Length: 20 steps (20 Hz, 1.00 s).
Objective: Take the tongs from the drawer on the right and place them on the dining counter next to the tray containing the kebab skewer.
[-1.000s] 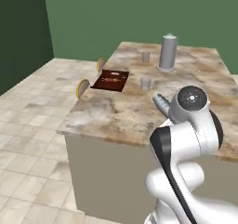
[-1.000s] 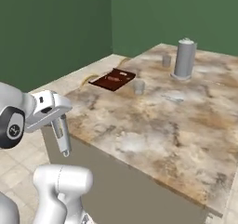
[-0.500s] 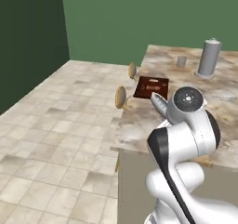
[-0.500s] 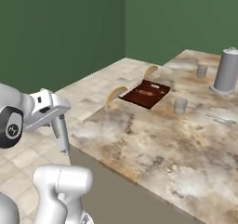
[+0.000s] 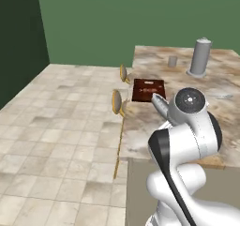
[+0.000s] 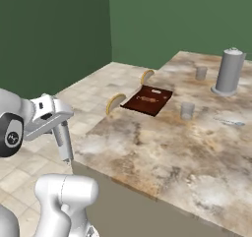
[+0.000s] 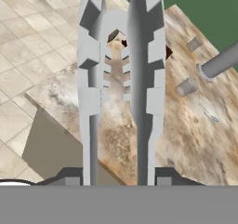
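Note:
Slim grey tongs (image 7: pixel 118 74) with scalloped tips run up the middle of the hand view, and my gripper (image 7: pixel 117 177) is shut on their two arms. From the right base view the tongs (image 6: pixel 64 143) hang point-down from the gripper (image 6: pixel 58 125), just off the near left corner of the dining counter (image 6: pixel 162 147). The dark brown tray (image 6: pixel 147 99) lies near the counter's far left edge, a thin skewer on it, well beyond the tongs. The same tray (image 5: pixel 149 89) shows in the left base view, past the tongs' tip (image 5: pixel 157 100). The drawer is out of view.
Two yellow-framed stools (image 6: pixel 115 103) (image 6: pixel 146 75) stand along the counter's left side by the tray. A tall grey canister (image 6: pixel 229 71), two small grey cups (image 6: pixel 187 110) (image 6: pixel 201 73) and a thin grey utensil (image 6: pixel 229 120) sit on the counter. Tiled floor (image 5: pixel 61 126) lies left.
The whole scene has shifted in both base views, so the base has moved; the counter and tray now sit further right. The gripper keeps its hold on the tongs.

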Available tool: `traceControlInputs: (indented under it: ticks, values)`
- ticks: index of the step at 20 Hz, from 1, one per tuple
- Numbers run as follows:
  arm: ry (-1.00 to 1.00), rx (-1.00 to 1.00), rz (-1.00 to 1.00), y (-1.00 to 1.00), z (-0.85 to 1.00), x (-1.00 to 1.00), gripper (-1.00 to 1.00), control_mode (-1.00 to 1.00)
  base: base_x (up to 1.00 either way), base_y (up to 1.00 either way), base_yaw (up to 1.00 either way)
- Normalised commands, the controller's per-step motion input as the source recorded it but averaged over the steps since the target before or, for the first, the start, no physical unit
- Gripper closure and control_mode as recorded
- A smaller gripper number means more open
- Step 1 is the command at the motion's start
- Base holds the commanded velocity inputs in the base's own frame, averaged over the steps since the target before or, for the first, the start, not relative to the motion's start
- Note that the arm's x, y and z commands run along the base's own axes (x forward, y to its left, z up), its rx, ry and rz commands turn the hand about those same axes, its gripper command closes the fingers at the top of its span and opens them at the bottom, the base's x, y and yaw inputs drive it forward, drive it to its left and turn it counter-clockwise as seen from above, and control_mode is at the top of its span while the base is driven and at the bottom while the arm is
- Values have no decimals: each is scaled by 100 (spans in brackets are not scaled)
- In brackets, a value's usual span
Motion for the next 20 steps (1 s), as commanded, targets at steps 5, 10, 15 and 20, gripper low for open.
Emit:
traceControlInputs:
  ticks: [5,10,15,20]
  values:
    - [0,0,0,0,0,0,100,100,73,100,-26]
    - [0,0,0,0,0,0,100,100,69,100,-25]
    - [0,0,0,0,0,0,100,100,90,100,-49]
    - [0,0,0,0,0,0,100,100,98,100,-64]
